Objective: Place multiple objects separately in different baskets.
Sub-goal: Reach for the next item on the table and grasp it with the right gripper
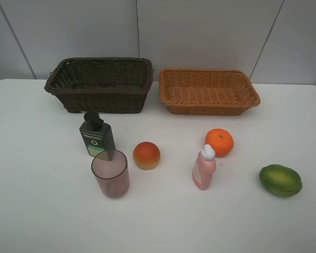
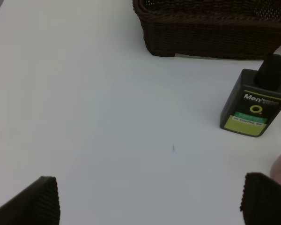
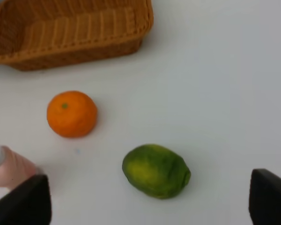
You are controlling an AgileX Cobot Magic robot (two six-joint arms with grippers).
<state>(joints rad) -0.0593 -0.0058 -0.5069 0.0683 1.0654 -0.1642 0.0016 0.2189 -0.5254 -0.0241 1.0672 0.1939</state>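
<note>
1. Objects: six, all loose on the white worktop (image 1: 31,211), outside both baskets.
2. Far side of the worktop: dark brown basket (image 1: 100,100) at 11 o'clock, light orange-tan basket (image 1: 208,97) at 1 o'clock, side by side and just apart.
3. At 6 o'clock of the dark brown basket, near it: dark green pump bottle (image 1: 96,138), upright, label toward the high camera.
4. At 5 o'clock of that bottle, just beside it: translucent mauve cup (image 1: 110,174), upright, mouth up. Touching or not, cannot tell.
5. At 2 o'clock of the cup, near mid-worktop: red-orange round fruit (image 1: 146,155), standing apart from everything else.
6. At 6 o'clock of the light orange-tan basket: orange tangerine (image 1: 219,142).
7. At 7 o'clock of the tangerine, near it: pink bottle with white cap (image 1: 204,169), upright.
8. At 4 o'clock of the tangerine, well apart and nearest the right edge: green oval fruit (image 1: 280,180), lying on its side.
9. Over bare worktop: left hand (image 2: 150,197), fingers spread wide, gripping nothing; pump bottle and dark brown basket ahead of it.
10. Above the worktop: right hand (image 3: 147,202), fingers spread wide, gripping nothing; green oval fruit just ahead, tangerine and pink bottle off to one side.
</note>
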